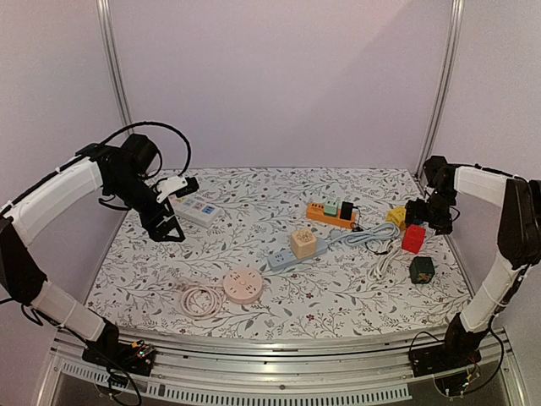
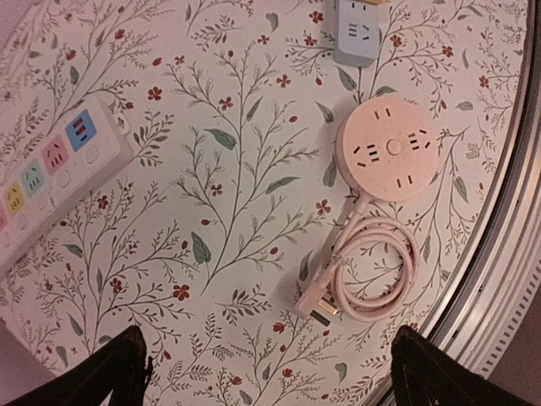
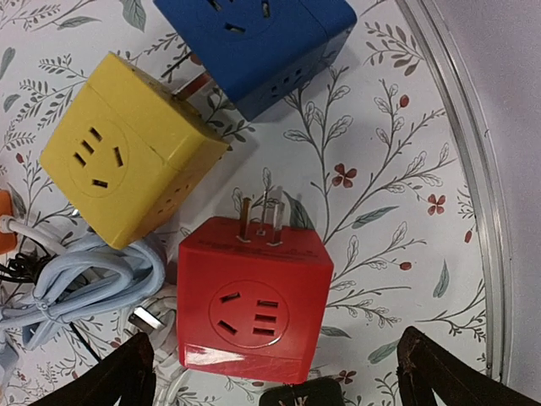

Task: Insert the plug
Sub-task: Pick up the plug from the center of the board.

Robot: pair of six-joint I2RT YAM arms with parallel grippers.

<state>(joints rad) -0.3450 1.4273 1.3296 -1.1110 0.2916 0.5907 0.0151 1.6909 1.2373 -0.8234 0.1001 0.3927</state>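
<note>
The pink plug (image 2: 317, 309) lies flat on the table (image 1: 254, 190) near its near edge, left of the middle, at the end of a coiled pink cord (image 2: 372, 271) that runs to a round pink socket block (image 1: 243, 286) just beside it. Toward the far left corner sits a white strip (image 1: 196, 210) with coloured sockets. At the middle lies a grey-blue strip (image 1: 283, 256) with a peach cube (image 1: 303, 243) on it, and beyond that an orange strip (image 1: 330, 214) carrying several adapters. Near the right edge stand a red cube (image 3: 254, 296) with three bare prongs pointing toward a blue cube (image 3: 262, 38), a yellow cube (image 3: 127, 156) beside them, and a dark green cube (image 1: 422, 269) nearer the front. A pale blue cable (image 3: 84, 283) lies bunched against the yellow and red cubes.

The table wears a white cover printed with leafy sprigs and small red flowers, rimmed in metal. Plain pale walls close it in, with a metal post (image 1: 114, 68) at each far corner.

The left pincer (image 2: 270, 372) hangs above the left edge, spread wide and holding nothing. The right pincer (image 3: 275, 372) hangs over the cubes by the right edge, likewise spread wide, touching none of them
</note>
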